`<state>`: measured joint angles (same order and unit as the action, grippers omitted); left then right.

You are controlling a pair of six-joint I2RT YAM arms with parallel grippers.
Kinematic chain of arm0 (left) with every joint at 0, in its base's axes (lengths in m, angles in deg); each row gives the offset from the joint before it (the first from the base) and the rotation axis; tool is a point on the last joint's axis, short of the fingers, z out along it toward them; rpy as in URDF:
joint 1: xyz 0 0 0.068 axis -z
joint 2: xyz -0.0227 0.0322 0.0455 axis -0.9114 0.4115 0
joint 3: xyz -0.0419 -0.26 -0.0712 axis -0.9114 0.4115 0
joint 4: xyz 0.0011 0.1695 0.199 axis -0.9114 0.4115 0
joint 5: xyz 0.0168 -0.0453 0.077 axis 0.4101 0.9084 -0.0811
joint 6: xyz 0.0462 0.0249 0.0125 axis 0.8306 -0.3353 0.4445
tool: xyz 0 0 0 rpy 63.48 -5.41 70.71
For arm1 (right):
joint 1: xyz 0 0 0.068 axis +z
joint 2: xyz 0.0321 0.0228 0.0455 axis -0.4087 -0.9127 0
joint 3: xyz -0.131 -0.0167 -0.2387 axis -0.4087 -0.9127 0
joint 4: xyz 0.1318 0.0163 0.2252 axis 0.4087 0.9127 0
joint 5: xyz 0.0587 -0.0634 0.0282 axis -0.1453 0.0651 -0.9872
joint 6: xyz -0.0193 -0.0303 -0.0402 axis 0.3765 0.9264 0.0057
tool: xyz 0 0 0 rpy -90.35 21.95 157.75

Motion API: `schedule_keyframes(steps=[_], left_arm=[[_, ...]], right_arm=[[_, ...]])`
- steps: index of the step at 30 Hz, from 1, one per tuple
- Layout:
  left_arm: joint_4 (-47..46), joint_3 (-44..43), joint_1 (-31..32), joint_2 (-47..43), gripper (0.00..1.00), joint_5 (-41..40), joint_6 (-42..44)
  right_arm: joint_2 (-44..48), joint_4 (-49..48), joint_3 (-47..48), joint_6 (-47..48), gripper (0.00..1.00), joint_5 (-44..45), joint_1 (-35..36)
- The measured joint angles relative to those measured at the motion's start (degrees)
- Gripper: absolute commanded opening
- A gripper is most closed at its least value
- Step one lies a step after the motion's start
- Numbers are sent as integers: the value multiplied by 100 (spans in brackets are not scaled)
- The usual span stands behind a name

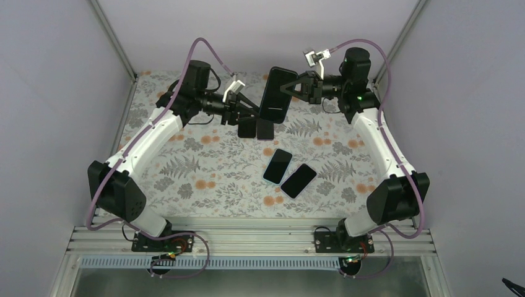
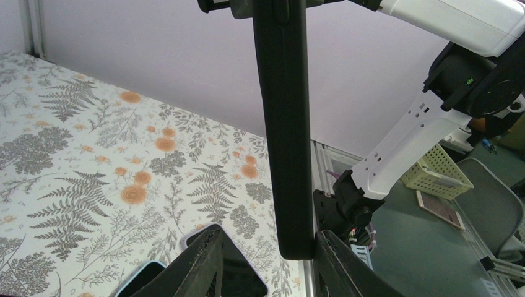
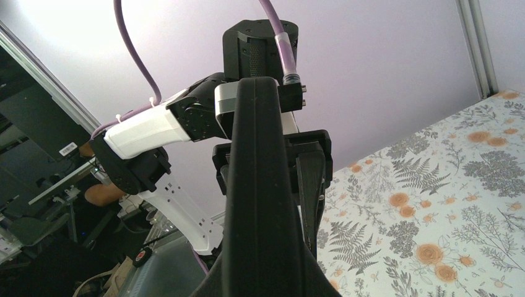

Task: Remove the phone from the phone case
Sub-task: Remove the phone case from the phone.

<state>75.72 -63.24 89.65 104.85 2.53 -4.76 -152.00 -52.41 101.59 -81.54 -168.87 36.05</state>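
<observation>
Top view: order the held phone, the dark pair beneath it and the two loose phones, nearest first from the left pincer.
1. held phone, at the left pincer
2. dark pair, just beneath it
3. left loose phone, mid-mat
4. right loose phone, farthest

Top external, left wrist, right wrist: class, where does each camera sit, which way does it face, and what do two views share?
Top external: above and behind, looking down at table; left arm, right arm show.
Left wrist: looks along left pincer toward right arm.
Right wrist: looks along right pincer toward left arm.
Shared: both wrist views show the cased phone edge-on.
</observation>
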Motion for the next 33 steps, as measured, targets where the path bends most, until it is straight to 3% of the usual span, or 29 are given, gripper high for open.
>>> schedule_keyframes(steps=[33], left_arm=[[-339,199,-122,-151,36,315,-168]], right_arm=[[2,-490,-4,-791,4,13,114]])
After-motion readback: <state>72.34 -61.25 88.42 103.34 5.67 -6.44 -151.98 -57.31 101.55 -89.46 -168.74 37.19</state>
